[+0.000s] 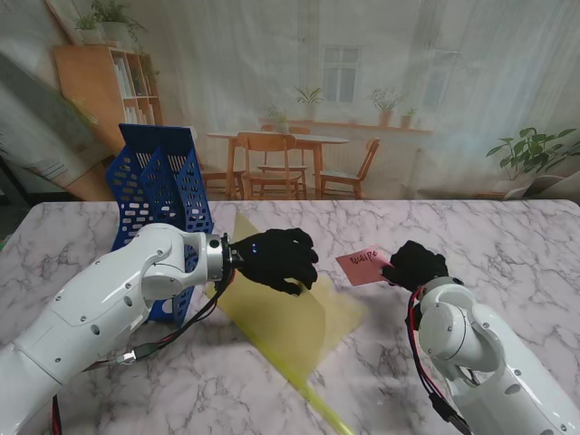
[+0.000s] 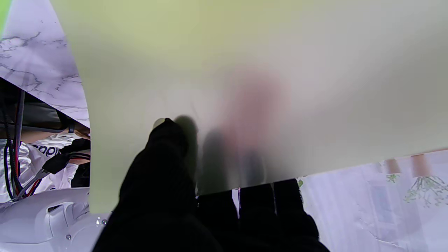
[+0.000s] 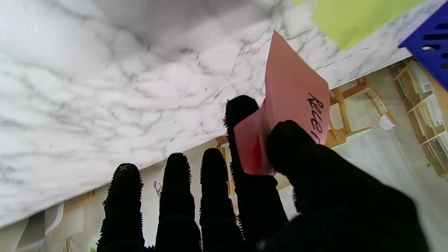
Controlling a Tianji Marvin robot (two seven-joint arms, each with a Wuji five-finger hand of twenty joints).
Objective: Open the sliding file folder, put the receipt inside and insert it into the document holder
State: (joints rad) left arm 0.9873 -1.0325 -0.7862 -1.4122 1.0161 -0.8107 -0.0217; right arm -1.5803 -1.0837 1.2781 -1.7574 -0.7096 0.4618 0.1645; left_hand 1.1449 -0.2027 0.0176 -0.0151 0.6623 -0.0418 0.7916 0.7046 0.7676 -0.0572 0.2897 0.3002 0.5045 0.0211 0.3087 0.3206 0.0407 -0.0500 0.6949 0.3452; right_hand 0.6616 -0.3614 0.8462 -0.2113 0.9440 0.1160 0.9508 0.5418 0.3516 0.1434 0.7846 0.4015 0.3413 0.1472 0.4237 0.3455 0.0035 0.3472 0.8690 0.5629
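Observation:
The translucent yellow-green file folder (image 1: 281, 317) lies across the table's middle with its upper sheet lifted. My left hand (image 1: 276, 258) is shut on that sheet's far edge; in the left wrist view the thumb (image 2: 164, 150) presses on the sheet (image 2: 245, 70) and the other fingers show as shadows behind it. My right hand (image 1: 415, 265) pinches the pink receipt (image 1: 362, 266) just right of the folder. The receipt (image 3: 294, 101), with handwriting on it, sits between thumb and index finger in the right wrist view. The blue perforated document holder (image 1: 159, 195) stands at the far left.
The marble table (image 1: 507, 245) stretches to the right and far side. A green slide bar (image 1: 326, 412) lies along the folder's near edge. Cables (image 1: 163, 340) hang from my left forearm. A room backdrop stands behind the table.

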